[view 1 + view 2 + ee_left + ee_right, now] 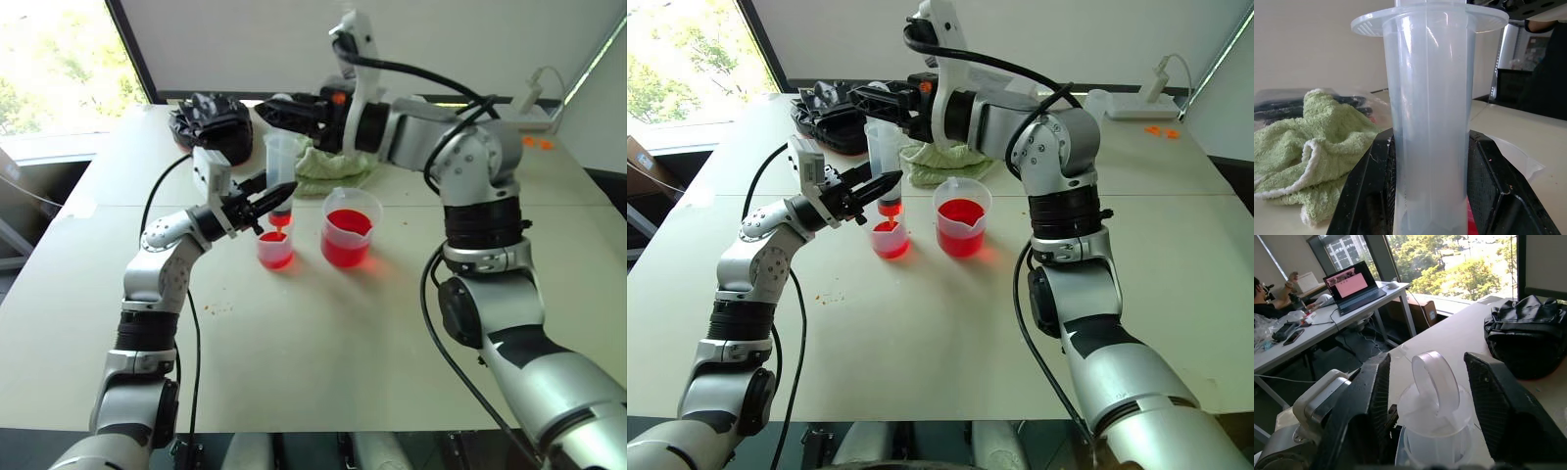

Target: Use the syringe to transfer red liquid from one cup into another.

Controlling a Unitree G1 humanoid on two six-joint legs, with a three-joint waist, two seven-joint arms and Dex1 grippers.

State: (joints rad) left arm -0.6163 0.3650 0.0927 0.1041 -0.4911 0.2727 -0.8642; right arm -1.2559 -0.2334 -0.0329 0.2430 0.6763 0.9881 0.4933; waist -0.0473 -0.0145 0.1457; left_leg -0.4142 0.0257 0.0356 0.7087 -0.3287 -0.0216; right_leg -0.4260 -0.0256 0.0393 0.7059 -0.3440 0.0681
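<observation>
The clear syringe (281,168) stands upright with its orange tip just over the smaller cup (275,251), which holds red liquid (275,257). My left gripper (277,199) is shut on the syringe's lower barrel (1430,122), with a black finger (1367,196) on each side. The plunger's clear ring (1435,379) sits at the syringe's top, between the fingers (1367,411) of my right gripper (279,113), which is open with gaps on both sides. To the right of the small cup stands the larger beaker (350,233), about half full of red liquid.
A green towel (328,164) lies behind the cups and a black bag (211,122) sits at the back left. A white power strip (534,116) and orange bits (537,143) are at the back right. A person (1264,293) sits at a far desk with a laptop (1352,286).
</observation>
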